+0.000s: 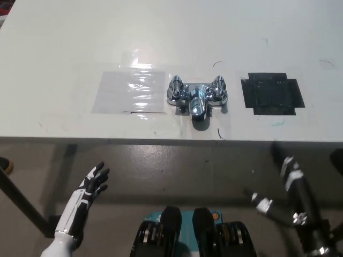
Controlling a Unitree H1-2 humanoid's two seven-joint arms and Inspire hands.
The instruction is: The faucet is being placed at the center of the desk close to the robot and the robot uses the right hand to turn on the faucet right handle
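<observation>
A chrome faucet (196, 96) stands near the front edge of the white desk (171, 37), at its middle. It has a left handle (175, 85), a right handle (218, 85) and a short spout (198, 107) pointing toward me. My black right hand (284, 187) is below the desk's front edge at the lower right, open with its fingers spread, well short of the right handle. My white left hand (92, 184) rests at the lower left, open, also below the desk edge.
A clear plastic sheet (130, 91) lies taped on the desk left of the faucet. A black taped square (272, 93) lies to its right. Below the desk edge I see grey floor and a dark desk leg (21, 206).
</observation>
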